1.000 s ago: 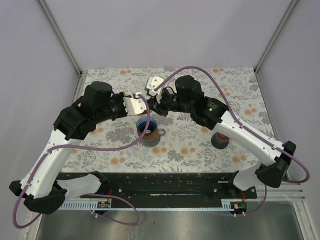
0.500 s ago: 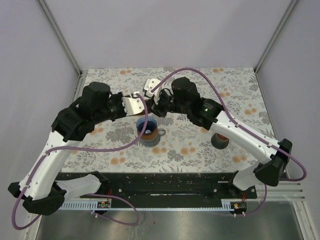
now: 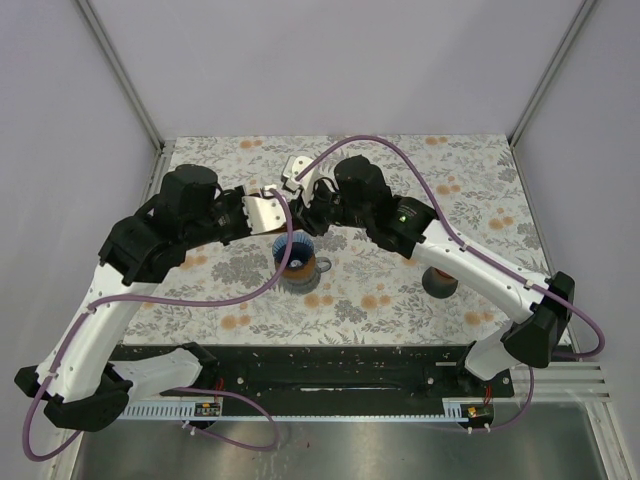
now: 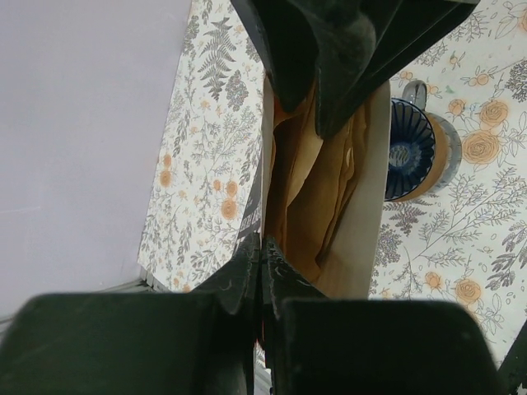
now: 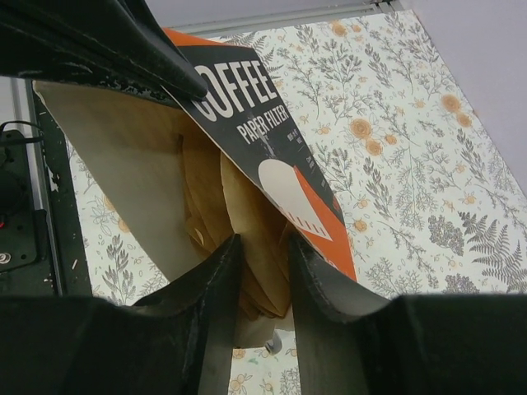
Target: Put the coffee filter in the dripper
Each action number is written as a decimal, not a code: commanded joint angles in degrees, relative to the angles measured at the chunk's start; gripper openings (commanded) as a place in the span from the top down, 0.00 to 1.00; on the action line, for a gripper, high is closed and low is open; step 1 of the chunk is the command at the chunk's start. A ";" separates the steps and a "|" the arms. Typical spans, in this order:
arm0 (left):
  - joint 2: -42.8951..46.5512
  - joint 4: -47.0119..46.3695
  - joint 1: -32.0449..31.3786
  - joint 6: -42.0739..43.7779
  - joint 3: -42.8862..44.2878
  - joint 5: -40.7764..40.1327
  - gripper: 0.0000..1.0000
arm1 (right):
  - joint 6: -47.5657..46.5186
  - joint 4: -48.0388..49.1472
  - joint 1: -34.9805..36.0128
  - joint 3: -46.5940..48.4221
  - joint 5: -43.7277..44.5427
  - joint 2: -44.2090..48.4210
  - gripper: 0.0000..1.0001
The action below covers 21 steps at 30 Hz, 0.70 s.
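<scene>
The flowered surface (image 3: 480,180) is closed in by pale walls on its left, far and right edges. Its right half and far strip lie open, while both arms crowd the middle. An opened filter box (image 3: 266,210) is held off the surface, left of centre, above and just behind the dripper. The left fingers (image 4: 239,280) are pressed fully together on its lower edge, at the box's printed wall. The right fingers (image 5: 210,304) reach into the mouth of the box and stand partly apart. The brown coffee filters (image 5: 247,214) lie between them, still inside the box. Whether the fingers press the paper I cannot tell. The blue ribbed dripper (image 3: 293,250) sits on a mug (image 3: 305,270) near the centre, with bare surface all round it. A small brown cup (image 3: 440,282) stands well apart to the right, beside the right forearm.
</scene>
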<state>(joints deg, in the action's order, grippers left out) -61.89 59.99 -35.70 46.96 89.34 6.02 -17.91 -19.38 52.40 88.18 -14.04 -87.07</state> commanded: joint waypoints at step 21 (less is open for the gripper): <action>1.51 -1.80 -0.42 1.03 1.28 3.56 1.00 | 7.89 2.77 0.24 5.68 9.38 -2.49 0.55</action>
<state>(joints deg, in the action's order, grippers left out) -61.87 59.88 -35.66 47.44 89.34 5.96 -10.04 -19.11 52.73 91.39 -9.04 -88.75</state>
